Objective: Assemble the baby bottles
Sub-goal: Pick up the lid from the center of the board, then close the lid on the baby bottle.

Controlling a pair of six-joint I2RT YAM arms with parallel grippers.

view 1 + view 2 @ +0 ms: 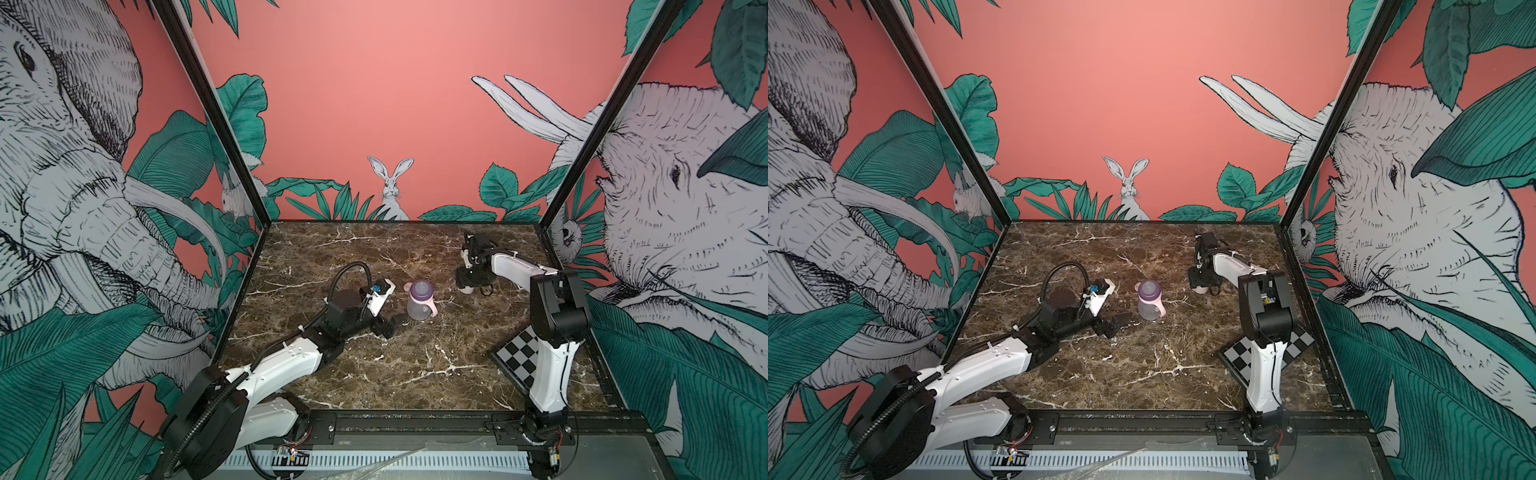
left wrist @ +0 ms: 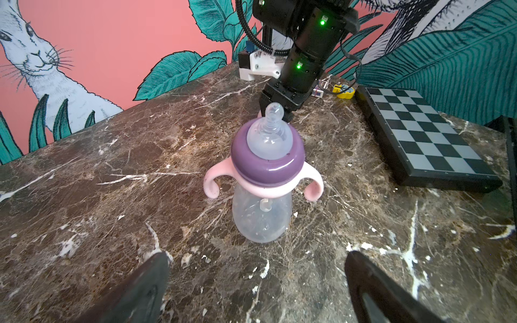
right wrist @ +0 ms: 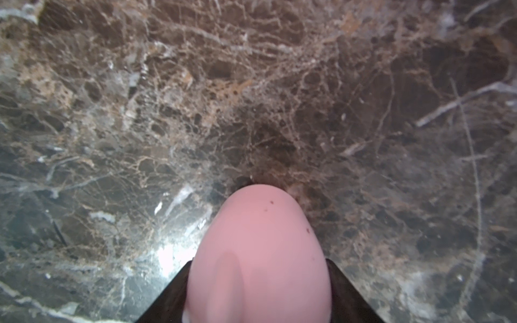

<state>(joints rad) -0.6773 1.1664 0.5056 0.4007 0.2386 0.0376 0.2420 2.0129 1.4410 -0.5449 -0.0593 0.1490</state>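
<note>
The baby bottle [image 1: 419, 309] [image 1: 1149, 307] stands upright mid-table: a frosted body [image 2: 261, 215], a pale pink two-handled ring [image 2: 214, 181], a purple collar [image 2: 267, 167] and a clear nipple [image 2: 271, 131] on top. My left gripper [image 2: 257, 268] [image 1: 395, 324] is open, raised over the table just short of the bottle, its fingers [image 2: 156, 282] wide apart with nothing between them. Toward the back right, my right gripper [image 3: 259, 263] [image 1: 467, 286] points down with both fingers pressed against the sides of the pink dome cap [image 3: 260, 246] [image 1: 1201, 290], which rests on the marble.
A black-and-white checkerboard [image 1: 517, 353] [image 2: 428, 137] lies at the right, partly under the right arm [image 1: 557, 307]. A small card box [image 2: 319, 91] and a yellow object [image 2: 345, 91] sit behind it near the wall. Walls close the table on three sides.
</note>
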